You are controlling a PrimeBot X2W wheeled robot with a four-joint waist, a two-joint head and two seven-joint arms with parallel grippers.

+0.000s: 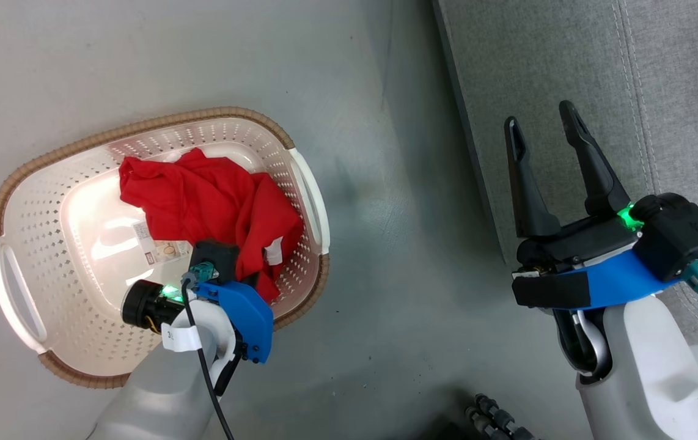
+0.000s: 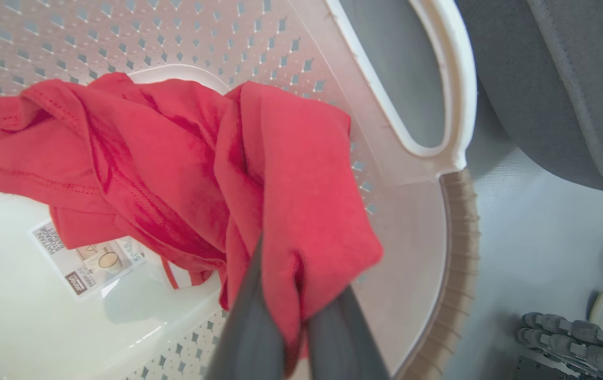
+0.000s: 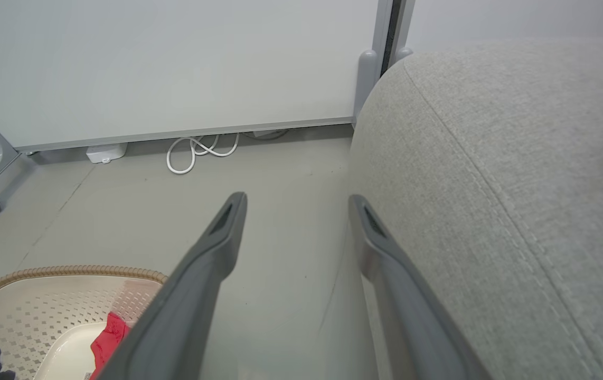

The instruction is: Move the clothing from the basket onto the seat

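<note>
We find the left end effector (image 2: pixel 295 311) closed on a fold of the clothing (image 2: pixel 175 158), with the red cloth pinched between its two dark fingers at the near right corner of the heap. From the pinch, the rest of the cloth trails away and to the left. Its long axis runs across the floor of the basket (image 2: pixel 428 237), and the bulk lies beyond the fingers rather than under them.

The cloth is a soft, matt red knit with stitched hems. We judge it limp, so we expect it to hang and drag behind the grip instead of lifting as one piece. Beneath it the basket is smooth, glossy cream plastic with perforated walls. A printed sticker (image 2: pixel 87 258) lies on its base, just left of the grip. A white handle (image 2: pixel 439 105) and a brown ribbed rim stand to the right of the fingers.

The seat (image 1: pixel 569 91) lies to the right of the left end effector, beyond the basket wall and a strip of grey floor (image 1: pixel 398 244). It is coarse grey upholstery with a rounded edge and straight seams. The right end effector (image 1: pixel 538 116) hangs over the near edge of the seat with its fingers spread and empty. It is nearer the seat, but the left one has the cloth.
</note>
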